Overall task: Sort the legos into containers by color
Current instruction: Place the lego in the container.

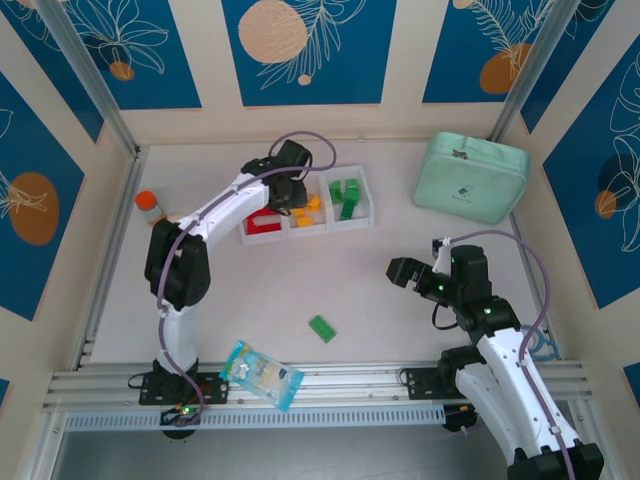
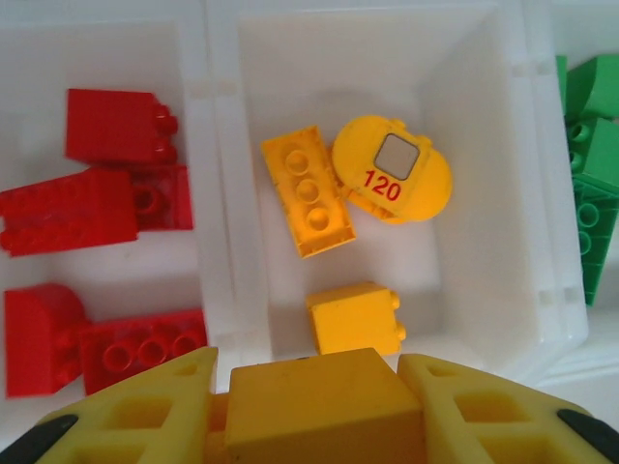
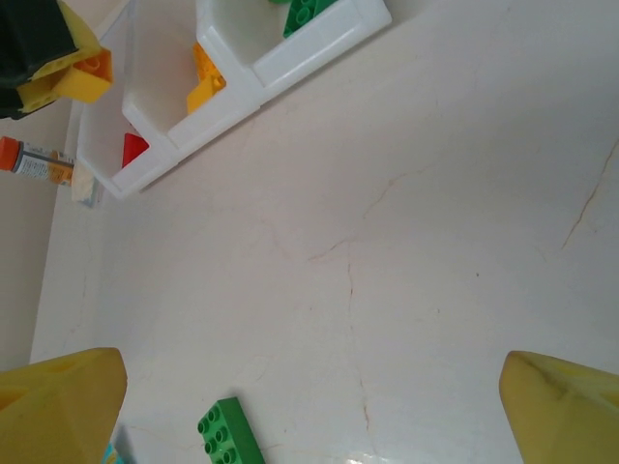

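Left wrist view: a rounded yellow piece (image 2: 392, 169) in the middle container (image 2: 474, 106) is showing "120" in red. The left gripper (image 2: 309, 430) is pinching a yellow brick (image 2: 324, 387) above that bin's 6 o'clock wall, and red legos (image 2: 68, 208) are lying at 9 o'clock. Top view: the right gripper (image 1: 408, 272) is hovering with its jaws spread. A green brick (image 1: 322, 328) is lying on the table (image 1: 390, 325) at 6 o'clock of the containers (image 1: 305, 234), its long axis running 10-to-4. A mint-green case (image 1: 470, 178) is sitting at 2 o'clock.

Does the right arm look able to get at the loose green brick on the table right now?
Probably yes. The right gripper is open and empty, and the green brick lies alone on bare table just ahead of it, nothing in between.
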`<state>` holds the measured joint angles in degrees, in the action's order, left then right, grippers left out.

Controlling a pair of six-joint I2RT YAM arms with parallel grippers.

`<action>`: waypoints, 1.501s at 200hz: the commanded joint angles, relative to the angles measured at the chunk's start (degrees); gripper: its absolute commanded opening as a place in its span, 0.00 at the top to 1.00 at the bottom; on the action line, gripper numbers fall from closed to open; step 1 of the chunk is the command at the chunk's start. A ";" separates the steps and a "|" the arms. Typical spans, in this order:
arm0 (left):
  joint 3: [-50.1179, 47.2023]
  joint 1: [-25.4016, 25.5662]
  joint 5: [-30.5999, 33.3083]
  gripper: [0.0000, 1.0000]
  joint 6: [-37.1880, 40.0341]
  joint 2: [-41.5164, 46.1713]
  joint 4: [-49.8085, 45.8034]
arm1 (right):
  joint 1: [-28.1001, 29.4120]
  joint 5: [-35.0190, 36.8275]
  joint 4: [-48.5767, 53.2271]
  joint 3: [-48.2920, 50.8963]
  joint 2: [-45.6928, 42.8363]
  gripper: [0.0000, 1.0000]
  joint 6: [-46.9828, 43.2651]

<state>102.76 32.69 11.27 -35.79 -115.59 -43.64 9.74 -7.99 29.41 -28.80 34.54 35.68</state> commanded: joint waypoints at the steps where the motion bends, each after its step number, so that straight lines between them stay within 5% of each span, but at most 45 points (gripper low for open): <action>1: 2.87 -0.32 -5.70 0.75 3.21 -3.75 2.02 | -0.16 -1.98 2.62 -0.32 -0.61 0.01 1.63; 105: 18.16 -1.64 -4.49 0.67 4.87 -16.97 -3.37 | 0.18 -8.00 7.50 -5.35 1.17 0.01 -2.35; 183: 23.12 -1.84 0.47 0.29 4.36 -17.77 -5.24 | 2.14 -13.01 9.64 -8.25 2.93 0.01 -2.81; 211: 22.69 -1.75 0.22 0.21 6.06 -13.69 -4.16 | 5.60 -15.30 10.52 -9.51 5.85 0.01 -2.87; 243: 16.18 -1.76 -0.70 0.10 8.22 -4.04 0.66 | 16.20 -8.65 11.86 -11.20 8.51 0.01 -3.70; 257: 9.06 -1.70 -1.63 0.00 9.18 2.71 4.60 | 21.82 -4.59 12.72 -11.90 10.66 0.01 -4.23; 300: -18.73 -1.67 -3.21 0.01 13.79 26.81 11.94 | 36.50 5.96 14.23 -14.30 19.05 0.01 -2.85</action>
<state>96.49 31.51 9.17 -25.76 -99.90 -35.94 40.66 -9.37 41.25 -40.75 50.37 32.69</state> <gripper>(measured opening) 0.993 0.991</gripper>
